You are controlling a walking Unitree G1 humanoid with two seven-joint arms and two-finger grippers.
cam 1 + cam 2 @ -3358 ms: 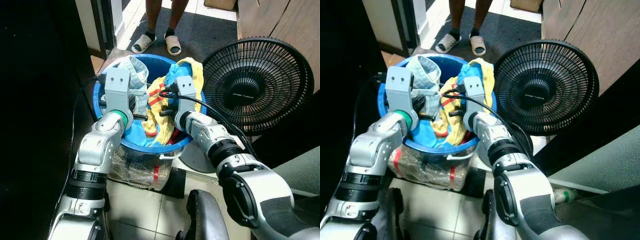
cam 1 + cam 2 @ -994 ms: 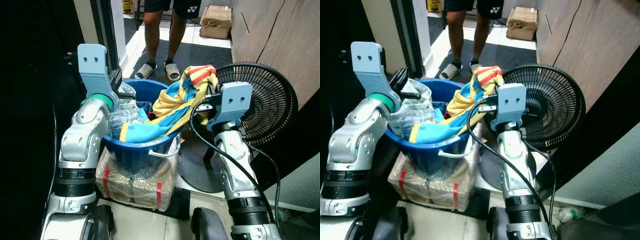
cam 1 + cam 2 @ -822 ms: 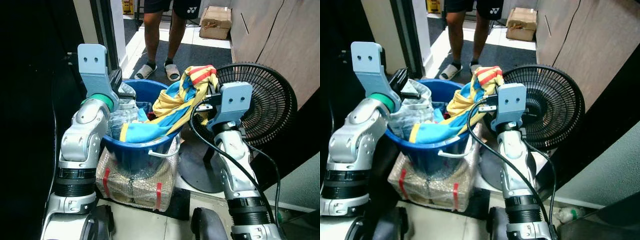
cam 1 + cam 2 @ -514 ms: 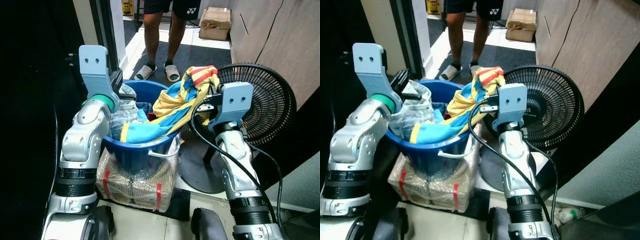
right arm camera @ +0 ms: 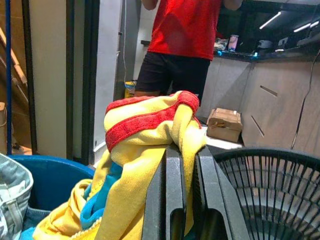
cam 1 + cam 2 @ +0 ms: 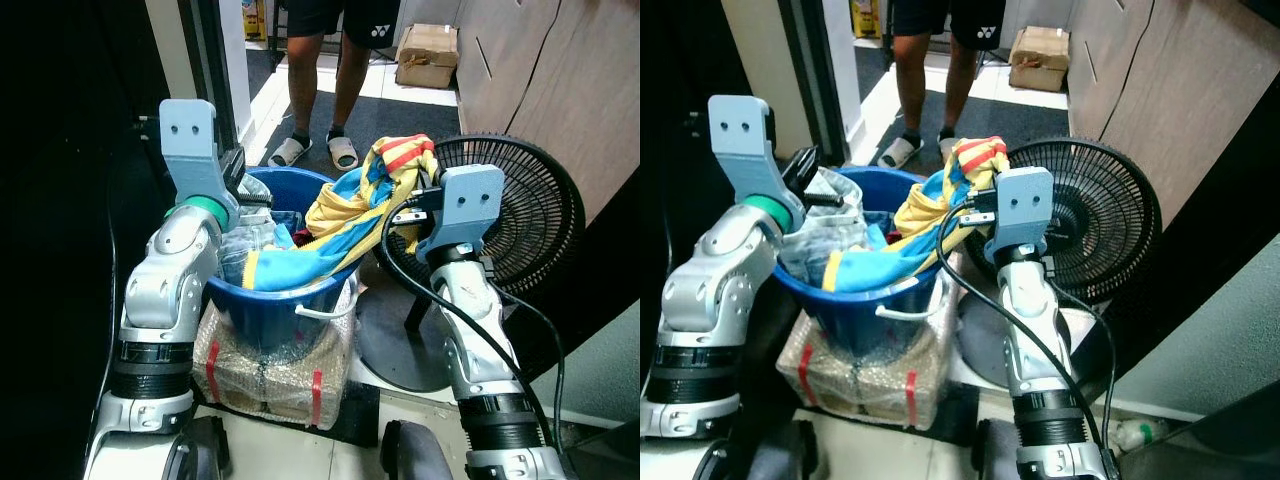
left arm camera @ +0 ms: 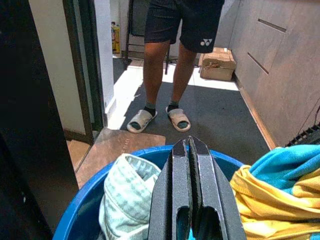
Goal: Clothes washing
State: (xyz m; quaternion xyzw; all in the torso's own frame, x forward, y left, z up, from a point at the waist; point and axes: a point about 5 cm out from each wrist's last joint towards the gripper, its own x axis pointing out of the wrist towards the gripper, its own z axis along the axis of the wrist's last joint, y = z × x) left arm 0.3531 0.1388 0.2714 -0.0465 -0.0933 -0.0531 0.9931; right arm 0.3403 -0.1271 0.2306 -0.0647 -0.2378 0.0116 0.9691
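Closest to the camera there's a plastic-wrapped bundle with red tape (image 6: 265, 368) on the tiled floor, and the blue tub (image 6: 270, 305) sits right on top of it. The tub is stuffed with laundry.

The right gripper (image 5: 186, 165) is raised at the tub's right rim, next to the black floor fan (image 6: 520, 215). Its two black fingers are clamped together on a yellow garment with red trim and blue patches (image 6: 385, 170). The cloth bunches up over the fingertips, then trails down across the rim and into the tub, with a blue and yellow stretch (image 6: 290, 265) draped over the front edge.

The left gripper (image 7: 190, 150) is up over the left side of the tub, fingers pressed flat together. From the wrist view there's nothing between the tips that I can see, though lower down the fingers are partly hidden, so no idea if they snag anything there. Right beside it inside the tub is a pale green checked cloth (image 7: 125, 192), and in the head view some light denim-looking fabric (image 6: 240, 240) sits under that arm.

Further back, a person (image 6: 330, 70) in dark shorts, socks and slides stands on a dark mat (image 6: 400, 110) just past the tub. A cardboard box (image 6: 425, 55) sits on the floor behind them, near the wood-panelled cabinets (image 6: 560, 80).
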